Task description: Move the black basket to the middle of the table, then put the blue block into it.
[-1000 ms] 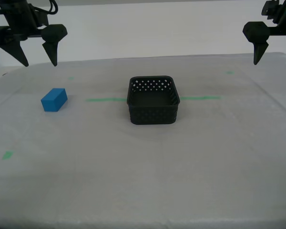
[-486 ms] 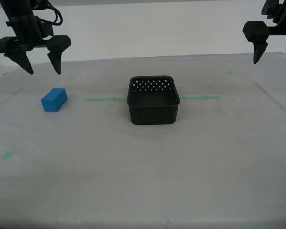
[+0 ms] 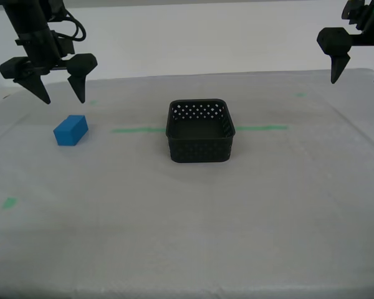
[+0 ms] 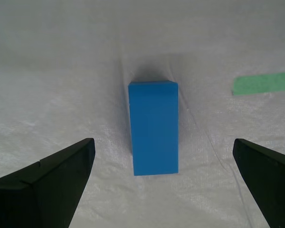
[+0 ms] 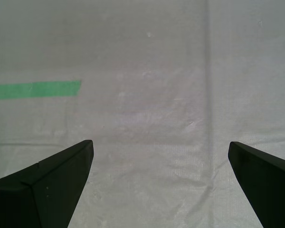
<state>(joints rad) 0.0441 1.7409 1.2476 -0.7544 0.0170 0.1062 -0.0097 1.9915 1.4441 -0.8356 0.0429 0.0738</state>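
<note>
The black basket stands empty in the middle of the table, across the green tape line. The blue block lies on the cloth at the exterior view's left, well apart from the basket. My second gripper hangs open just above and behind the block. In the second wrist view the block lies lengthwise between the spread fingers of that gripper, touching neither. My first gripper hangs open and empty at the exterior view's upper right, over bare cloth.
Small green tape marks lie on the cloth: one near the exterior view's left edge, one at the far right. Green tape pieces also show in the wrist views. The table's far edge runs behind both grippers.
My second gripper has come down and shifted slightly toward the exterior view's right, closer to the blue block, staying open. The first gripper, basket and block have not moved.
</note>
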